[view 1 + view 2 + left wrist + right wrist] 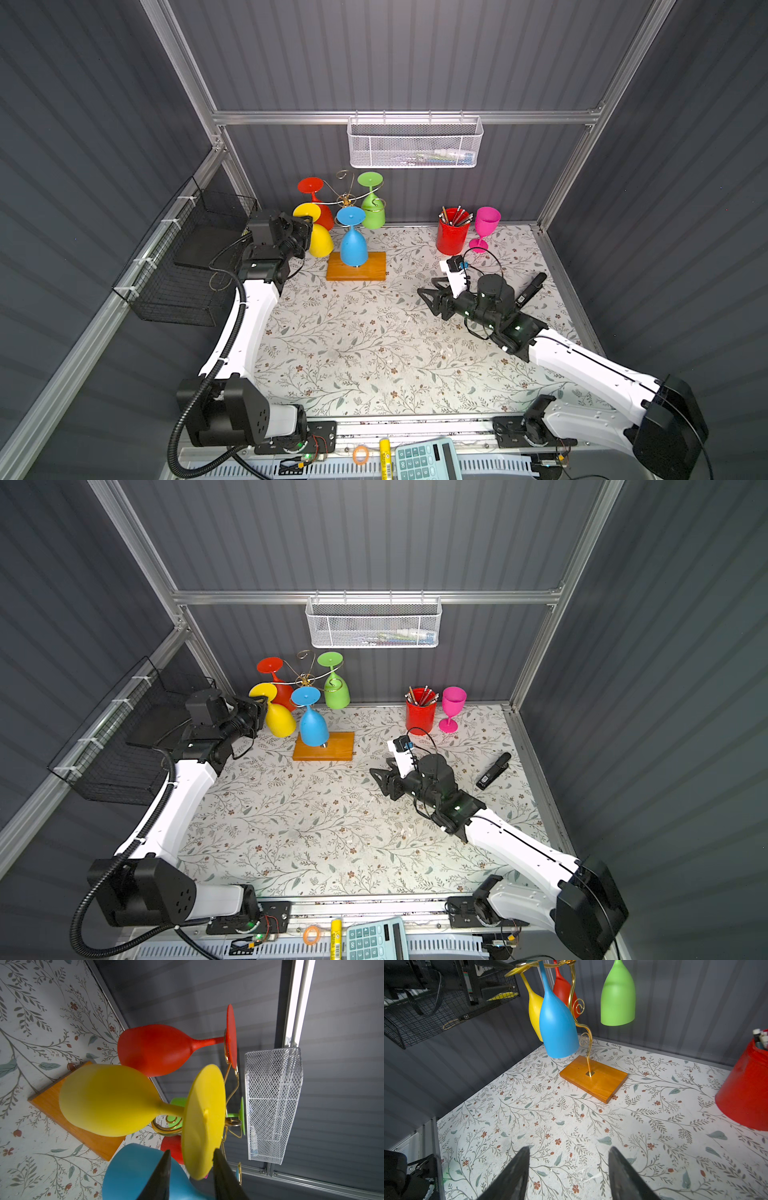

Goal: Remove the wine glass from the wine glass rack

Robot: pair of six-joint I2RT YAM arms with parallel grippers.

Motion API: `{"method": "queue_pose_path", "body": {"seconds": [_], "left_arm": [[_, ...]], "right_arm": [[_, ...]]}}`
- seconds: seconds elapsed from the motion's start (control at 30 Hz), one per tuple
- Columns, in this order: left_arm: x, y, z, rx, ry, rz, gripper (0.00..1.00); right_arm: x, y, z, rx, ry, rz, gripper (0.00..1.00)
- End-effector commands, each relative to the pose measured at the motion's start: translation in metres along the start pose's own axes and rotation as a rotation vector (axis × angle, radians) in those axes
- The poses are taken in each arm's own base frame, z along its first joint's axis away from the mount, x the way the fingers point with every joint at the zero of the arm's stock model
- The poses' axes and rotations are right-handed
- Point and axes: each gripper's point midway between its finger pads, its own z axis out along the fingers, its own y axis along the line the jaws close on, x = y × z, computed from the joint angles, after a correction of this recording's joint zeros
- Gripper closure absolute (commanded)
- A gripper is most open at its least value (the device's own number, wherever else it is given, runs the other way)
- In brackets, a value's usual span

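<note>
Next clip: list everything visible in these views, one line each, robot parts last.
wine glass rack: 1, gold wire on wooden base, table's back left
hanging glasses: 4, red glass, yellow glass, green glass, blue glass, upside down on rack
pink glass: 1, pink, upright beside the cup
cup: 1, red, back right, holding pens
mesh basket: 1, white, back wall rail
wire basket: 1, black, left wall
stapler: 1, black, table's right side
calculator: 1, pale teal, front edge
tube: 1, yellow, beside calculator
rubber band: 1, orange, front edge
left gripper: 1, black, jaws either side of yellow glass's foot, grip unclear
right gripper: 1, black, open, empty, above the table
</note>
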Motion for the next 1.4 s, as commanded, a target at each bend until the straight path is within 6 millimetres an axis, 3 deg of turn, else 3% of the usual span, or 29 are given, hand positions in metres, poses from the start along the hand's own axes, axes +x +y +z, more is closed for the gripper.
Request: {"method": "queue_pose_path", "body": {"seconds": [0.0,0.23,0.77,1.13,1.23,1.37], "left_arm": [[-0.009,-0.026,-0.007,0.069,-0.019,0.015,0.69],[-0.013,-0.033,-0.011,0.084,-0.035,0.026,0.79],[-0.018,-0.042,-0.012,0.102,-0.049,0.042,0.87],[-0.017,-0.039,-0.010,0.093,-0.048,0.047,0.98],[-0.017,-0.038,-0.010,0.089,-0.046,0.046,0.98],[-0.016,-0.037,-0.013,0.082,-0.044,0.056,0.82]], "right_arm": [[0.001,0.001,0.002,-0.005,0.002,-0.010,0.39],[0.001,0.001,0.003,-0.004,0.002,-0.009,0.39],[0.002,0.002,0.004,-0.005,0.003,-0.007,0.39],[0.004,0.002,0.005,-0.010,0.009,-0.005,0.39],[0.004,0.002,0.005,-0.010,0.008,-0.006,0.39],[0.004,0.002,0.005,-0.010,0.010,-0.006,0.38]]}}
